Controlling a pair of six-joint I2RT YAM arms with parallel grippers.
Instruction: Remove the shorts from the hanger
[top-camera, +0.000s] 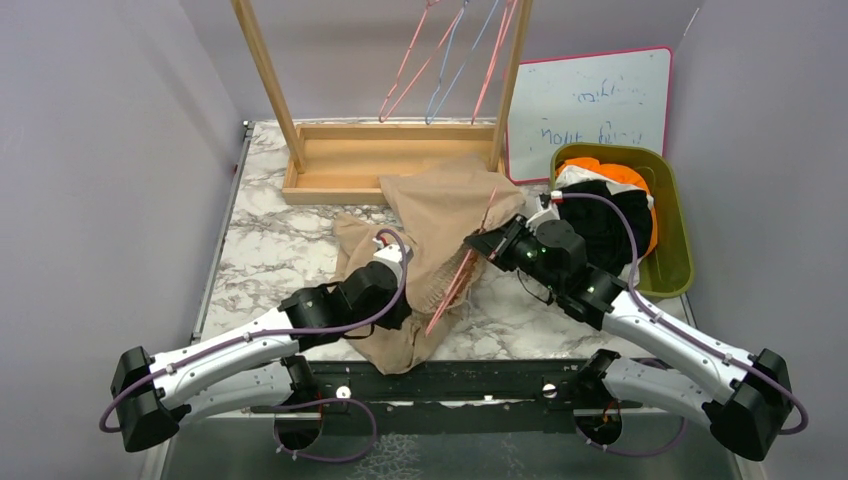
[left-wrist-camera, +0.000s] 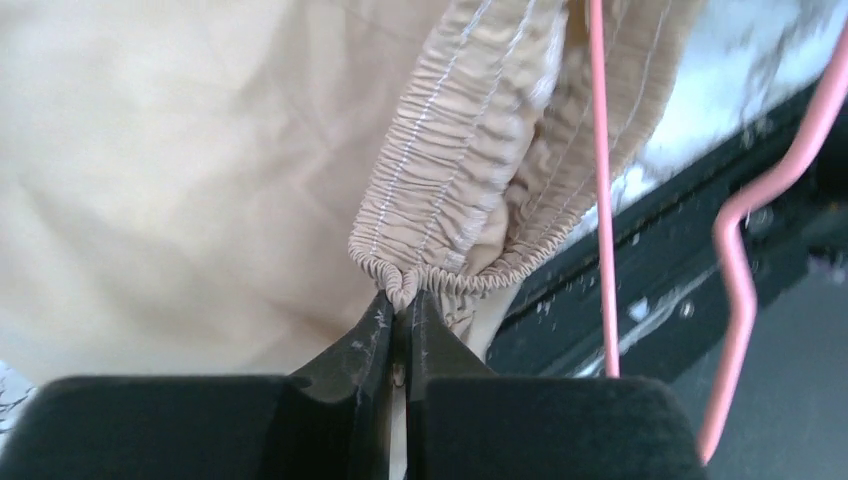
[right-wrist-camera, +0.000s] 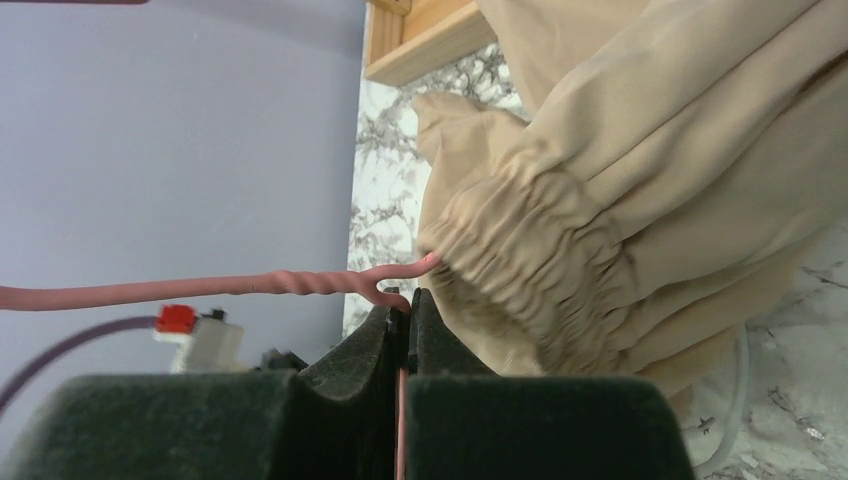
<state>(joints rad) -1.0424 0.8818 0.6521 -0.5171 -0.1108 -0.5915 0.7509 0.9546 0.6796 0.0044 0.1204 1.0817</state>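
The left gripper is clenched on the gathered waistband of the tan shorts, and the right gripper is clenched on the wire of the pink hanger, beside its twisted neck. I judge this lets the arms pull cloth and wire apart. The tan shorts lie on the marble tabletop. Farther right, the green bin holds the other shorts, probably already freed.

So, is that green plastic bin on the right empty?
No, the green plastic bin holds a pile of orange, white and black clothes.
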